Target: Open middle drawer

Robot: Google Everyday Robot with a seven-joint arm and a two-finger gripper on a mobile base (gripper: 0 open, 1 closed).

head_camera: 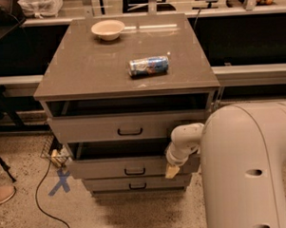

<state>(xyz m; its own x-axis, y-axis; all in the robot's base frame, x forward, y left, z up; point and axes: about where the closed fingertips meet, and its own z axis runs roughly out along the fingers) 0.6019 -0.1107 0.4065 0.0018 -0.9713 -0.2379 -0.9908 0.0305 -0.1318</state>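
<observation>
Speckled floor point(24, 221) is seen around a grey-taupe cabinet whose flat top surface point(84, 71) carries two things. A pale bowl point(108, 29) is set upright near the back edge, left of centre, and its inside is seen only as a plain pale hollow. A blue-and-white can point(149, 66) is laid on its side nearer the front, well apart from the bowl.

Three drawers are stacked below. The top drawer point(96, 129), with the tallest front and the widest black handle, is held partly open, and its inside is lost in shadow. The middle drawer point(102, 168) is found just beneath it, standing out farther than the other two, with its small black handle point(134, 172) at the centre of the front. A dark gap is shown behind that front (what lies inside cannot be told). The bottom drawer point(113, 185), the shortest, sits set back under it.

The claw point(172, 170) is placed at the right end of the middle drawer's front, low on the white arm point(184, 142). Whether it is apart or together cannot be told.

A blue cross of tape point(59, 181) is marked on the floor to the left.
</observation>
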